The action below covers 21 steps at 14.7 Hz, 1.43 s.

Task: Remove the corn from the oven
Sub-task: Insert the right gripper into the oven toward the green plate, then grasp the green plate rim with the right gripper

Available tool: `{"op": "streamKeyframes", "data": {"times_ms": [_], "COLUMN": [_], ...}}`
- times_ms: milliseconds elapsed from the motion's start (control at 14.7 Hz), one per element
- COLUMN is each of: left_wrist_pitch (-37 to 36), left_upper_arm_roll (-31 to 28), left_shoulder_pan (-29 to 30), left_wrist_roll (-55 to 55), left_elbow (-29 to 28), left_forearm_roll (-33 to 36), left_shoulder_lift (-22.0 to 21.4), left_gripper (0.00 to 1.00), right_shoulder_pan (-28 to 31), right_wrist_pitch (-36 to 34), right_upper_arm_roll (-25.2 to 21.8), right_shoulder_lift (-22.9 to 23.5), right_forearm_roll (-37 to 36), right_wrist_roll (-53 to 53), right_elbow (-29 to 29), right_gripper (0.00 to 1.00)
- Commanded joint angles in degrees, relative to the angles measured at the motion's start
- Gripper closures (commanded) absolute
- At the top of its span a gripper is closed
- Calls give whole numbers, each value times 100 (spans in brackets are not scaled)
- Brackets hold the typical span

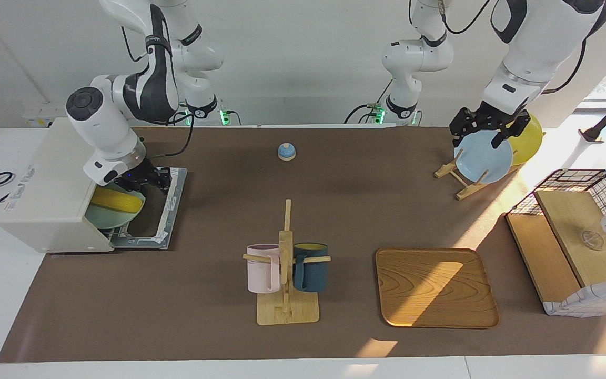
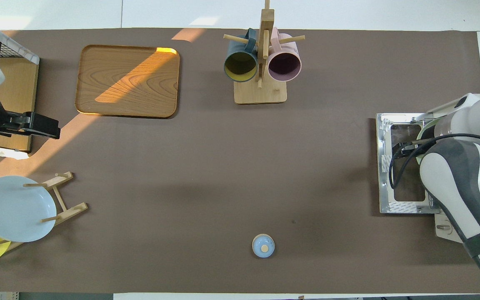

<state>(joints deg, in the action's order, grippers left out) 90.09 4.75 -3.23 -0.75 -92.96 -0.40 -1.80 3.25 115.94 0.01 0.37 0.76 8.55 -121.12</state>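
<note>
The white oven (image 1: 45, 195) stands at the right arm's end of the table, its door (image 1: 163, 210) dropped open flat. Inside lies the yellow corn (image 1: 116, 201) on a pale green plate (image 1: 104, 216). My right gripper (image 1: 148, 180) is at the oven's mouth, just above the plate's rim beside the corn. In the overhead view the right arm covers the oven's mouth and hides the corn; only the door (image 2: 386, 166) and a sliver of the plate (image 2: 425, 129) show. My left gripper (image 1: 482, 138) waits open and empty to one side of a plate rack.
A rack (image 1: 466, 179) with a blue plate (image 1: 484, 158) and a yellow plate (image 1: 526, 139) is to one side of the left gripper. A mug stand (image 1: 286, 295) with two mugs, a wooden tray (image 1: 434, 287), a wire basket (image 1: 582, 237) and a small blue bell (image 1: 286, 151) are on the table.
</note>
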Motion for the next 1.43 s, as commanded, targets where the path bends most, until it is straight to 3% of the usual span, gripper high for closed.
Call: {"op": "streamKeyframes", "data": {"times_ms": [0, 272, 613, 1226, 1362], "left_wrist_pitch": [-79, -79, -79, -79, -79], "left_upper_arm_roll": [35, 35, 35, 35, 35], "left_shoulder_pan": [77, 77, 77, 77, 77], "left_wrist_roll": [-4, -4, -4, -4, -4], "left_elbow": [-47, -47, -47, -47, -47], "left_forearm_roll": [-57, -57, -57, -57, -57], "left_shoulder_lift": [-102, -102, -102, -102, -102], "left_gripper": [0, 0, 0, 0, 0], "right_shoulder_pan": [149, 176, 369, 439, 457], "right_wrist_pitch": [96, 60, 412, 746, 746], "right_upper_arm_roll": [34, 43, 43, 43, 43], "right_shoulder_lift": [-283, -309, -362, -397, -423], "right_forearm_roll": [-276, -665, -673, -673, -673], "right_wrist_roll": [191, 200, 454, 744, 771], "right_elbow": [-298, -342, -685, -966, -975], "right_gripper": [46, 48, 66, 67, 77]}}
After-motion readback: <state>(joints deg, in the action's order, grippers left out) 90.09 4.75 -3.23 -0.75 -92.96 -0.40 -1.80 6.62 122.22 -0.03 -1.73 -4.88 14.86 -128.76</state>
